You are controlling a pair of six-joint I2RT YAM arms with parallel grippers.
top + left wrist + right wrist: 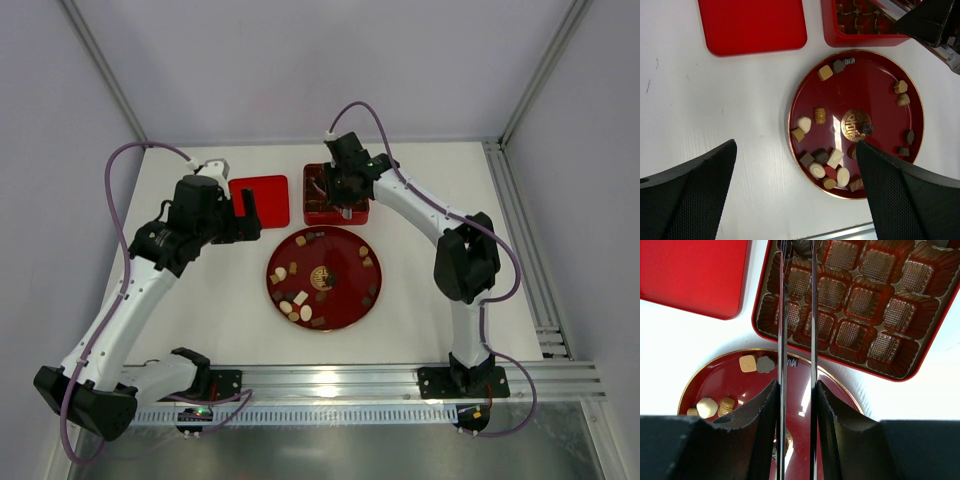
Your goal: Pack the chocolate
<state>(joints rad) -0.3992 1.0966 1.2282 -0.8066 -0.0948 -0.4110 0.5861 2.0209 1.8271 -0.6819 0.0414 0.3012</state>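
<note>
Above the box (863, 301), right gripper (796, 390) pinches tongs (812, 315); left gripper's (796, 150) jaws gape.

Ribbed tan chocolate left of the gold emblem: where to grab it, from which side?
Probably from straight above, across its short width. The ribbed tan chocolate lies flat on the plate with bare red all round, so tips fit either side.

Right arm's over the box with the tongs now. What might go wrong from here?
The dark piece seems to lie in a cavity of the box, between the open tips of the tongs, at the view's edge; if it isn't centred in the cavity, it may rest on a ridge.
Chocolates crowd together at the near rim of the plate; the tongs could nudge neighbours off.
</note>
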